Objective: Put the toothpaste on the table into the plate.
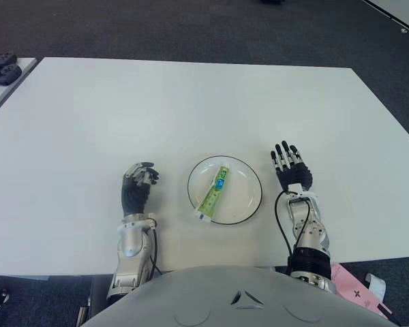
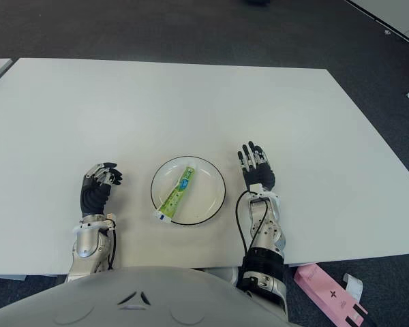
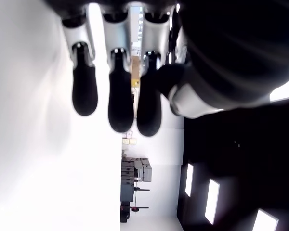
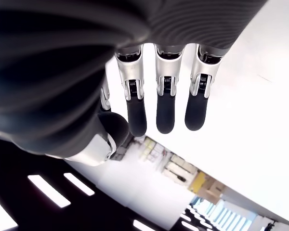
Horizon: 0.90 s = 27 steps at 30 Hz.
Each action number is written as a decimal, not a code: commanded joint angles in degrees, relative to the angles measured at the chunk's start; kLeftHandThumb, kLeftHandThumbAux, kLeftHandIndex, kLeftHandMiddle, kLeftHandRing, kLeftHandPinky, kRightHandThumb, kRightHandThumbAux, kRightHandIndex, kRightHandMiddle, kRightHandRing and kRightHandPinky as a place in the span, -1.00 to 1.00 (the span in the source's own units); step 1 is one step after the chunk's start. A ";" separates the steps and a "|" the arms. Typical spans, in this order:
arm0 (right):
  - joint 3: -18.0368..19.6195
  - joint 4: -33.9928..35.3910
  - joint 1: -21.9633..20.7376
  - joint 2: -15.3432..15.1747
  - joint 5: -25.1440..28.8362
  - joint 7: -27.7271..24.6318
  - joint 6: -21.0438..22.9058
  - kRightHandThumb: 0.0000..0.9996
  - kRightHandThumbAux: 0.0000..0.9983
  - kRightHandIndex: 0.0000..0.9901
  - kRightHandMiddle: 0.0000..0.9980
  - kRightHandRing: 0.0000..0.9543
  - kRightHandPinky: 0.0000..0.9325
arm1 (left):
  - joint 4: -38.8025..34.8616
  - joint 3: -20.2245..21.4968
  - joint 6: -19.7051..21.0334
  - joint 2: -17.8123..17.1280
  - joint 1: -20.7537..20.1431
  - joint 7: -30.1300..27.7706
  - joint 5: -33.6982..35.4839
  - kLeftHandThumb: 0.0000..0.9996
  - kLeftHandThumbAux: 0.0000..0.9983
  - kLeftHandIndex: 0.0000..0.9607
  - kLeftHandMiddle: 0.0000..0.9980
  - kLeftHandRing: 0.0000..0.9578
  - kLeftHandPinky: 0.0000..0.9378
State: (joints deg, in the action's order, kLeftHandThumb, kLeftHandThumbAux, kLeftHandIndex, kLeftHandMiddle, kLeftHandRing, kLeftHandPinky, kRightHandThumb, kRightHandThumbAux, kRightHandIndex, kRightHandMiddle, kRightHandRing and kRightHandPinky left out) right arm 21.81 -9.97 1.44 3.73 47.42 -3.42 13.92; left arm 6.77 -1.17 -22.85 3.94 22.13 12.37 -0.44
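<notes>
A wide white bench (image 1: 191, 109) carries everything. Near its front edge sits a round white plate (image 1: 247, 178) with a dark rim. The left hand (image 1: 138, 185) shows just left of the plate, its fingers loosely curled and holding nothing. The right hand (image 1: 290, 167) shows just right of the plate, fingers stretched out and empty. The green toothpaste (image 1: 215, 193) lies in the plate, its long axis slanted: one end points away and slightly right, the other reaches the plate's near-left rim.
</notes>
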 commanded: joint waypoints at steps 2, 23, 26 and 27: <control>0.09 -0.12 3.02 2.44 -0.49 1.77 2.28 0.43 0.45 -0.14 -0.16 -0.12 0.00 | 1.51 0.20 1.54 1.25 -0.28 -1.10 0.83 0.41 0.44 -0.10 0.15 0.19 0.18; -13.58 -7.57 5.34 -0.37 -35.62 0.88 -26.49 0.40 0.46 -0.14 -0.02 0.00 0.03 | 0.38 -0.02 2.26 0.87 0.00 -2.07 0.96 0.41 0.44 -0.10 0.14 0.19 0.18; -14.45 -9.03 5.32 -0.64 -39.39 2.74 -28.81 0.40 0.46 -0.13 -0.01 0.00 0.01 | 0.23 0.00 2.40 0.82 0.12 -2.33 1.00 0.41 0.44 -0.11 0.14 0.19 0.18; -14.95 -9.63 5.39 -0.70 -41.12 3.82 -29.70 0.40 0.46 -0.13 -0.01 0.00 0.01 | 0.06 -0.02 2.58 0.82 0.24 -2.43 1.04 0.41 0.44 -0.11 0.14 0.19 0.18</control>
State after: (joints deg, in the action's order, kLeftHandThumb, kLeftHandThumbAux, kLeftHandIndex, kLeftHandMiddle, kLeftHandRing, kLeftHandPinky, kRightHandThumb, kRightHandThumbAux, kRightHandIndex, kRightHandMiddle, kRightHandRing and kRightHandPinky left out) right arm 7.86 -16.23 5.49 3.06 10.39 -2.11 -15.15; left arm 6.48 -1.02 -21.95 3.82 21.58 10.98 0.05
